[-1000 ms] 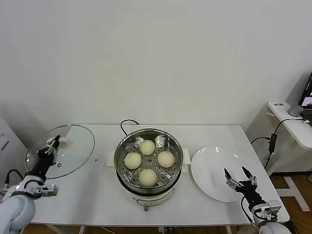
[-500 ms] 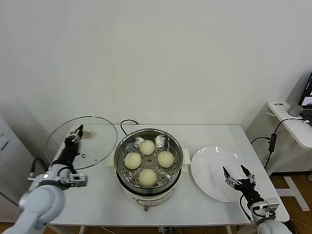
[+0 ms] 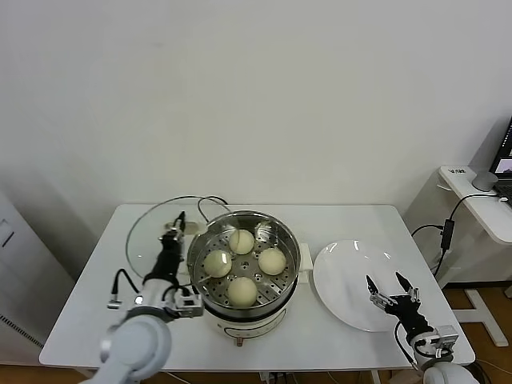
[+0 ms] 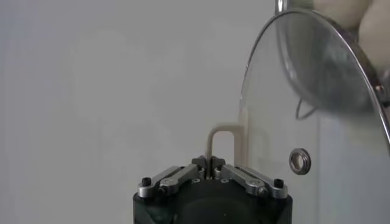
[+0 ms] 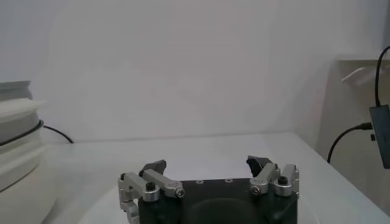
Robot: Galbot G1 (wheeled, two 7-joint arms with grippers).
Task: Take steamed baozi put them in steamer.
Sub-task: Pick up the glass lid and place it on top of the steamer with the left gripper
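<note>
The steamer (image 3: 293, 250) stands mid-table on its white base. Four baozi lie on its perforated tray: far (image 3: 241, 241), left (image 3: 217, 262), right (image 3: 272, 260), near (image 3: 242, 291). My left gripper (image 3: 171, 240) is shut on the white handle (image 4: 222, 141) of the round glass lid (image 3: 146, 234). It holds the lid tilted in the air at the steamer's left rim. In the left wrist view the gripper (image 4: 213, 163) pinches the handle and the lid (image 4: 286, 115) fills the side. My right gripper (image 3: 392, 290) is open and empty over the white plate (image 3: 352, 268); its wrist view shows it (image 5: 210, 165) open.
A black power cable (image 3: 210, 202) runs from the steamer's back to the table's far edge. The bare white plate lies right of the steamer. A side desk (image 3: 480, 204) with cables stands beyond the table's right end. The steamer's base (image 5: 18, 152) shows in the right wrist view.
My left arm has carried the glass lid to the right, from over the table's left edge to the steamer's left rim. The right gripper has stayed over the plate.
</note>
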